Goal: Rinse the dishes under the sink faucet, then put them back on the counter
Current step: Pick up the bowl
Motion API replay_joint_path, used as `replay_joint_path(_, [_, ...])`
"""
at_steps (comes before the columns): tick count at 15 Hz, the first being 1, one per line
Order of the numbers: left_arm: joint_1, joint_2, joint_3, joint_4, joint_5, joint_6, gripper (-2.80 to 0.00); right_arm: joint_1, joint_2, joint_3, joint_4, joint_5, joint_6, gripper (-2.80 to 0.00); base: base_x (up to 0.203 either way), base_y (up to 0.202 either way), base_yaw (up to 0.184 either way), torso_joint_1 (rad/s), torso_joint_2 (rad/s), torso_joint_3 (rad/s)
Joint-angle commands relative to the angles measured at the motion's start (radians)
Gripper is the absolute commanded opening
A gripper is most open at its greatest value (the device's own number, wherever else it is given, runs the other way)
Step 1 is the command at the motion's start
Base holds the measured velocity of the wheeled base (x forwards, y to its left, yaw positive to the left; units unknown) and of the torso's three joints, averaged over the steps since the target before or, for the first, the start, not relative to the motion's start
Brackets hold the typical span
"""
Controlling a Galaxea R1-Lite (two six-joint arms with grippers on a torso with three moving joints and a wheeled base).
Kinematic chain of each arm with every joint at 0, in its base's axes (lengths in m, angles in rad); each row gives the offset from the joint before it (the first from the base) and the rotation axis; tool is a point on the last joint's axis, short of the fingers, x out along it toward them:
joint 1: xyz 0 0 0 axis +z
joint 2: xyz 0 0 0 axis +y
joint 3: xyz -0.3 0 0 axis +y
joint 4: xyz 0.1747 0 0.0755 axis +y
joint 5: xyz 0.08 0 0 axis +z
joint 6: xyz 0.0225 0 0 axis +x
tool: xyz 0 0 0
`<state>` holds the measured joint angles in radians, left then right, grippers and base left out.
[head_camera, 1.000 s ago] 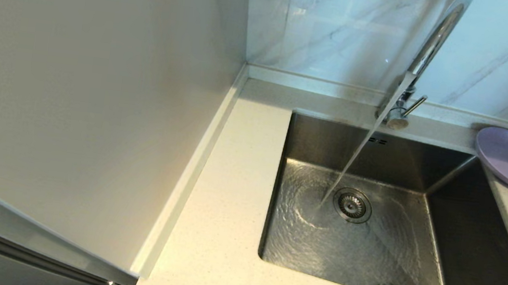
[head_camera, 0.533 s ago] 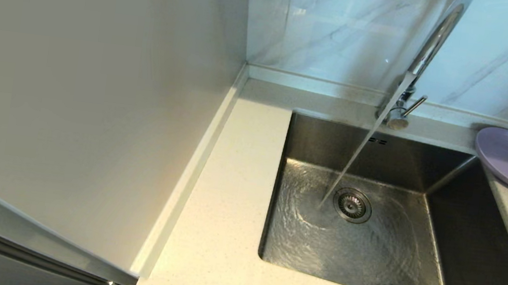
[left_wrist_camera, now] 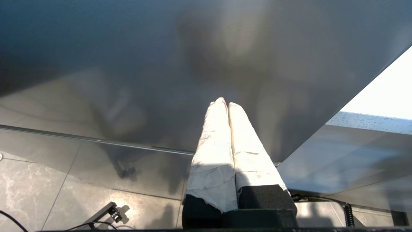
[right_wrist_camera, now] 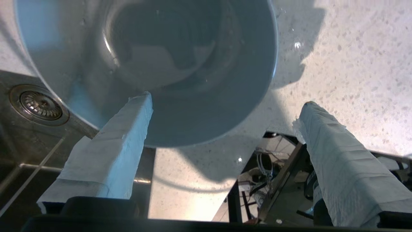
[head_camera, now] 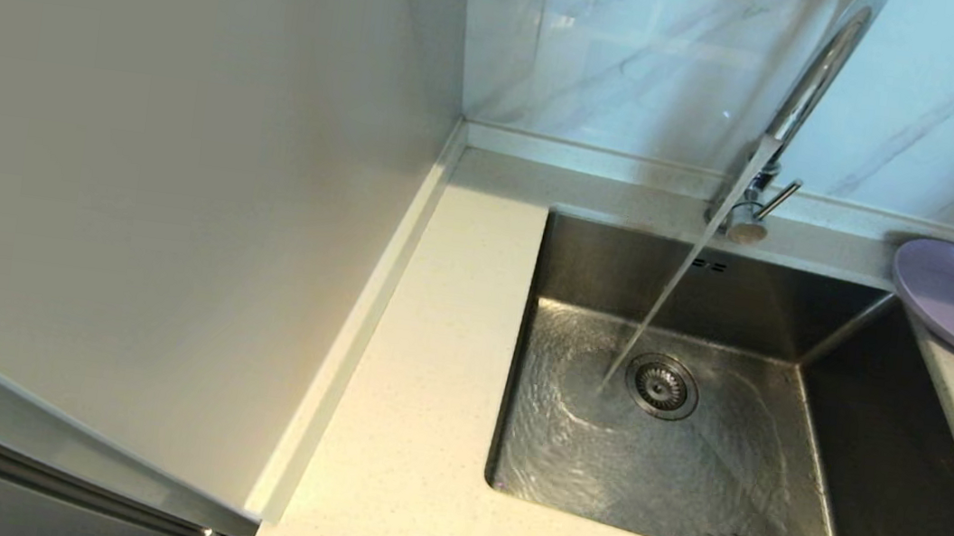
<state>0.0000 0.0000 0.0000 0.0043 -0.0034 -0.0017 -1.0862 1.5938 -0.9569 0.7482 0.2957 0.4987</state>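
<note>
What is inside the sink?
Inside the sink is running water from the sink faucet, swirling over the floor around the round strainer drain. No dishes are in it. The shadowed near right corner is too dark to check.

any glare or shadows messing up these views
Head view: warm light on the counter, running water ripples the sink floor. Left wrist view: bright glare on the shut left gripper. Right wrist view: shadows on the counter around the bowl.
</note>
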Motion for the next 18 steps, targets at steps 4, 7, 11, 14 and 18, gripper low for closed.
replay_joint_path(4, [0.000,0.000,0.000,0.000,0.000,0.000,-2.80,-0.003,0.017,0.068,-0.086,-0.004,0.003,0.00,0.000,0.000,0.000,0.000,0.00,0.000])
replay_joint_path(7, [0.000,0.000,0.000,0.000,0.000,0.000,-2.80,-0.003,0.017,0.091,-0.107,-0.006,0.004,0.00,0.000,0.000,0.000,0.000,0.00,0.000])
replay_joint_path(11, [0.000,0.000,0.000,0.000,0.000,0.000,-2.80,-0.003,0.025,0.099,-0.109,-0.006,0.003,-2.80,0.000,0.000,0.000,0.000,0.00,0.000])
replay_joint_path(14, [0.000,0.000,0.000,0.000,0.000,0.000,-2.80,-0.003,0.029,0.098,-0.109,-0.007,0.003,-2.80,0.000,0.000,0.000,0.000,0.00,0.000])
replay_joint_path(18, [0.000,0.000,0.000,0.000,0.000,0.000,-2.80,-0.005,0.026,0.103,-0.109,-0.007,0.004,-2.80,0.000,0.000,0.000,0.000,0.00,0.000])
